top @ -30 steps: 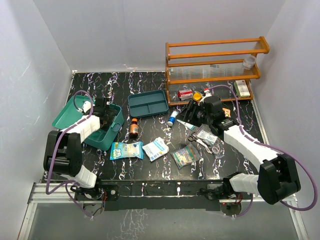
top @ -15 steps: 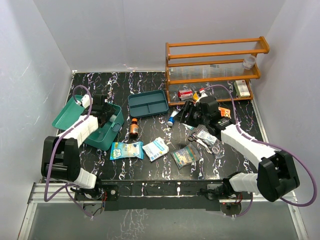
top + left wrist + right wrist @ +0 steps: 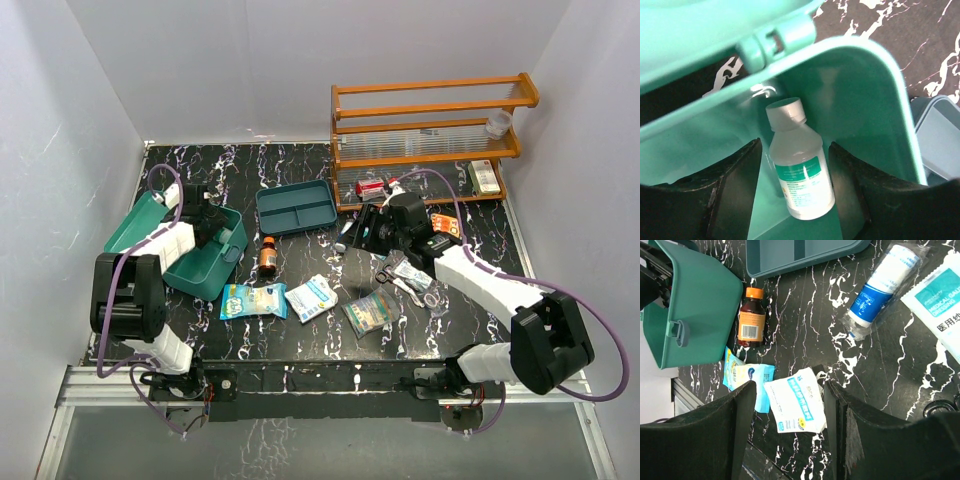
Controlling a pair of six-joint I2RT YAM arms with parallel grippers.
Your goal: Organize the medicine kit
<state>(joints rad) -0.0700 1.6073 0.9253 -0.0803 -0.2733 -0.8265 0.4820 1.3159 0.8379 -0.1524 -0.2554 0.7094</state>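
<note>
White walls close in a black, white-veined bench (image 3: 300, 180). At its far right stands an orange wooden shelf rack (image 3: 430, 110) with a few small boxes on its lowest shelf.

The medicine kit (image 3: 205, 270), a teal box, sits at the left of the bench with its hinged lid thrown open toward the left wall. The left hand (image 3: 792, 147) reaches down into it. Its two dark fingers stand apart on either side of a clear bottle (image 3: 797, 172) with a white cap and green label, which lies against the kit's inner wall. I cannot tell whether the fingers press on the bottle or merely flank it.

A darker divided tray (image 3: 296, 207) lies just right of the kit, toward the far side. The right hand (image 3: 787, 387) hangs above the middle of the bench, near the rack, its fingers half open and holding nothing.

Along the near side lie a light blue packet (image 3: 252, 299), a white-and-blue packet (image 3: 313, 297) and a greenish packet (image 3: 371, 311). A blue-and-white wrapped roll (image 3: 875, 295) lies near the tray's right corner. An amber bottle (image 3: 751, 317) with an orange cap lies just beside the kit's right wall.
</note>
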